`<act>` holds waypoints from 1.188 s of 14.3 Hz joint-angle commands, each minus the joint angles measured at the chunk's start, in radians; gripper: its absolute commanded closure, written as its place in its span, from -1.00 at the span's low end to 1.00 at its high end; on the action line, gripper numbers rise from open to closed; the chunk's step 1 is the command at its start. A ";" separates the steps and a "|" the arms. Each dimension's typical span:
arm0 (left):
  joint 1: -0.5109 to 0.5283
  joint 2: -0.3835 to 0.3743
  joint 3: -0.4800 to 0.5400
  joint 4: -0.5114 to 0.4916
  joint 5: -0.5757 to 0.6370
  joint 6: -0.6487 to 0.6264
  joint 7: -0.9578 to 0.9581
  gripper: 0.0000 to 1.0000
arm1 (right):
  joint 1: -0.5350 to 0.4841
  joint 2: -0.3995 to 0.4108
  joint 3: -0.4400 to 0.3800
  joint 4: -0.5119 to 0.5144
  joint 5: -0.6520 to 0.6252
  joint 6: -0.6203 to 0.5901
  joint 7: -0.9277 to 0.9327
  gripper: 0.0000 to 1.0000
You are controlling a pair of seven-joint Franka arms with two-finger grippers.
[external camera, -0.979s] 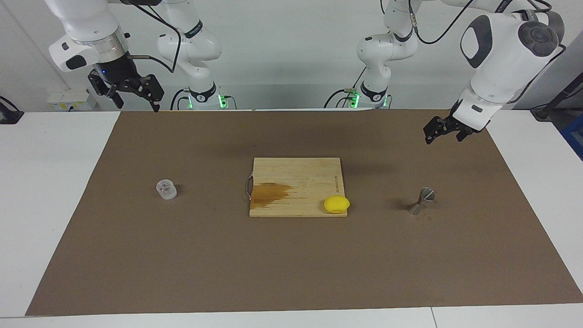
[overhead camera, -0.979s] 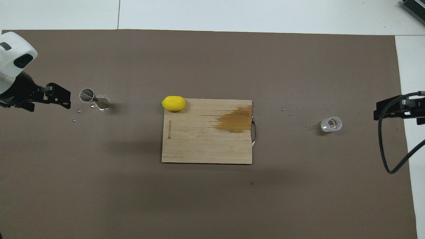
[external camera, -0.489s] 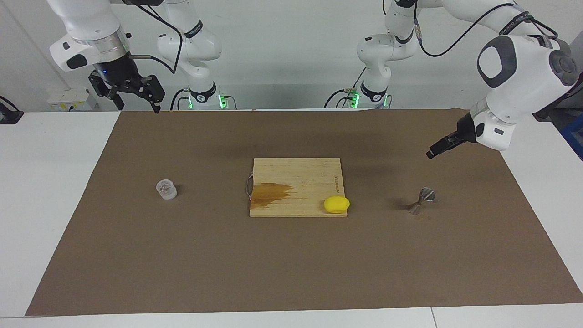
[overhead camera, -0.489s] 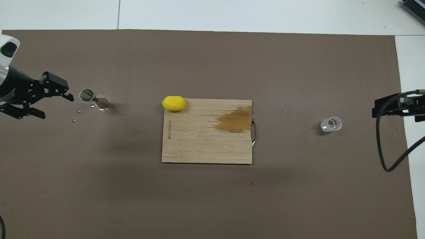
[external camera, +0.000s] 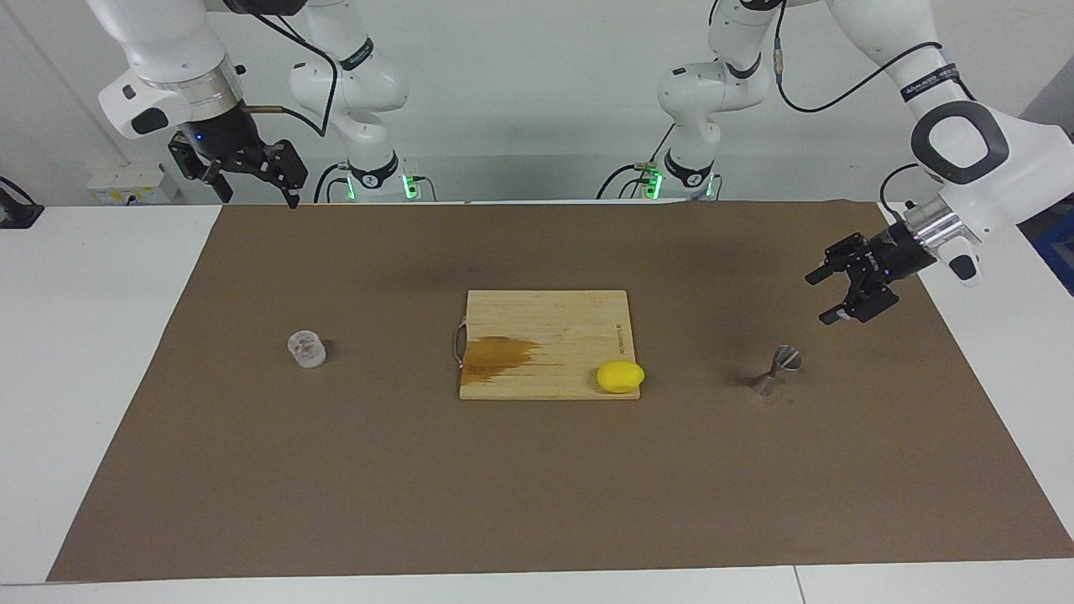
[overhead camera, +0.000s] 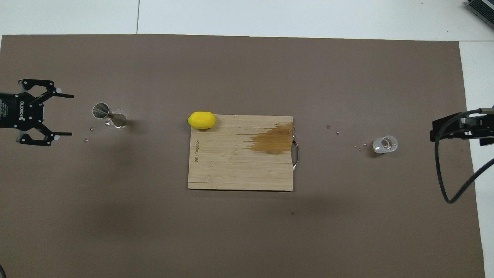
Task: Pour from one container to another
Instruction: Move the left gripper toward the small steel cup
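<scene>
Brown paper covers the surface (external camera: 537, 503), and no pouring has started. The clear cup (external camera: 306, 349) sits toward the right arm's end and the metal jigger (external camera: 776, 370) toward the left arm's end, well apart. The left gripper (external camera: 835, 295) hangs near the jigger, the right gripper (external camera: 252, 186) waits high; both fingers wide open, holding nothing.

One clear cup (external camera: 306, 349) (overhead camera: 384, 144). One metal jigger (external camera: 776, 370) (overhead camera: 109, 115). One wooden cutting board (external camera: 545, 331) (overhead camera: 231, 170), with one brown stain (external camera: 499, 353) (overhead camera: 272, 139) on it. One lemon (external camera: 620, 377) (overhead camera: 201, 120). One brown mat (external camera: 537, 486) (overhead camera: 247, 231) over one white table (external camera: 92, 335) (overhead camera: 270, 15). Two robot arms, two grippers: left gripper (external camera: 831, 296) (overhead camera: 65, 114), right gripper (external camera: 258, 190) (overhead camera: 434, 131). A few small droplets or beads on the mat, too tiny to count exactly.
</scene>
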 commanded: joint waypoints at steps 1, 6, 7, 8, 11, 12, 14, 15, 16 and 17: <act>-0.004 -0.093 0.003 -0.190 -0.178 0.171 -0.154 -1.00 | -0.016 -0.028 0.003 -0.024 0.020 0.000 -0.032 -1.00; 0.012 -0.078 0.000 -0.310 -0.488 0.265 -0.148 -1.00 | -0.015 -0.040 0.003 -0.024 0.023 0.002 -0.029 -1.00; 0.019 -0.057 -0.001 -0.310 -0.498 0.265 -0.145 -1.00 | -0.018 -0.040 0.000 -0.024 0.021 0.002 -0.029 -1.00; 0.019 -0.040 -0.001 -0.309 -0.508 0.268 -0.142 -1.00 | -0.019 -0.040 -0.005 -0.025 0.023 0.002 -0.029 -1.00; 0.019 0.005 -0.003 -0.309 -0.568 0.273 -0.096 -1.00 | -0.033 -0.042 -0.005 -0.027 0.023 0.005 -0.017 -1.00; 0.017 0.023 -0.001 -0.307 -0.606 0.276 -0.083 -1.00 | -0.033 -0.040 -0.005 -0.029 0.023 0.015 -0.015 -1.00; 0.003 0.046 -0.003 -0.307 -0.672 0.314 -0.063 -1.00 | -0.031 -0.040 -0.005 -0.038 0.021 0.064 -0.011 -1.00; 0.003 0.049 -0.004 -0.307 -0.685 0.323 -0.063 -1.00 | -0.030 -0.035 -0.005 -0.036 0.021 0.069 -0.006 -1.00; 0.002 0.053 -0.006 -0.307 -0.697 0.332 -0.062 -1.00 | -0.028 -0.029 -0.005 -0.035 0.021 0.069 -0.005 -1.00; -0.006 0.062 -0.006 -0.307 -0.712 0.349 -0.053 -1.00 | -0.027 -0.017 -0.005 -0.026 0.020 0.066 -0.005 -1.00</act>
